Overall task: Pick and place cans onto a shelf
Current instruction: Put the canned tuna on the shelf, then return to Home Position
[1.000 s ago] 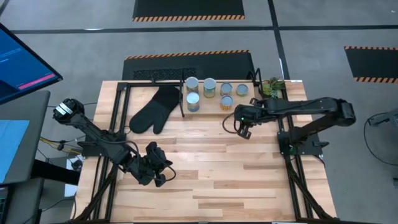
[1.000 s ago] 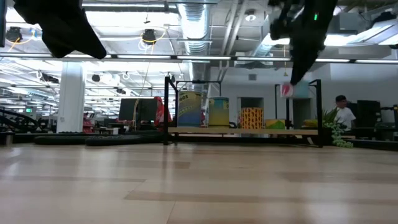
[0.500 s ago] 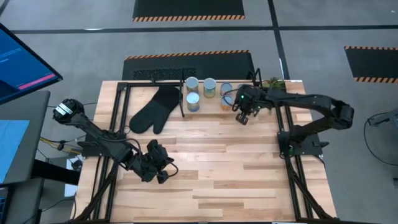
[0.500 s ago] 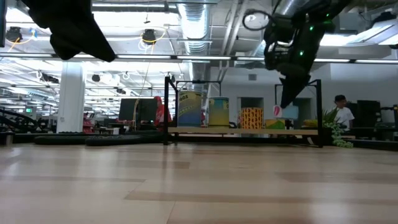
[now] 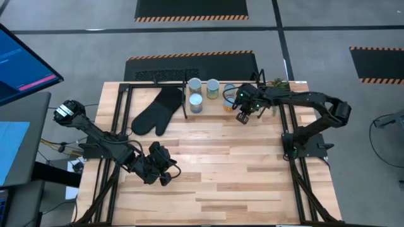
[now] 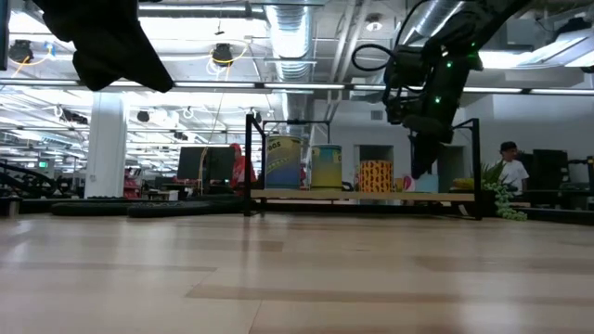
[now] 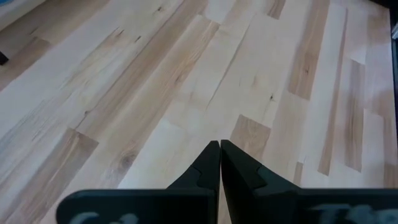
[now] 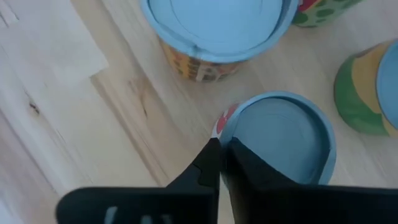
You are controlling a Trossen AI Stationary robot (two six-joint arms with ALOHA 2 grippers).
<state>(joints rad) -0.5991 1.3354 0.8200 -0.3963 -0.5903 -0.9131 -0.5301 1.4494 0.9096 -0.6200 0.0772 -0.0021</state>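
Left pincer point(image 5: 158, 171) parked near the front-left of the counter point(image 5: 221, 176), well apart from the work — fingers pressed together, nothing between them (left wrist view shows bare planks only).

Mid-counter: bare wood. Black mitt point(image 5: 154, 111) lies toward the back left, just beside the shelf's black leg.

Back of counter: shelf point(image 6: 362, 196) carries the cans point(image 5: 196, 101) in a loose cluster; in the low view three labelled ones stand upright on the board. Right pincer point(image 5: 242, 117) is at the shelf's front edge, right side of the cluster. Its wrist view shows the fingers closed, tips at the rim of a bluish-topped can point(image 8: 283, 140) with a bit of red label showing. Whether the rim is pinched or only touched — cannot tell. That can stands upright on the pale board, another can point(image 8: 217, 31) just behind it, a green-yellow one point(image 8: 367, 87) beside it.

Judgement: placing step, near its end. Next move calls for lifting straight up, clear of neighbouring cans, without tipping this one.
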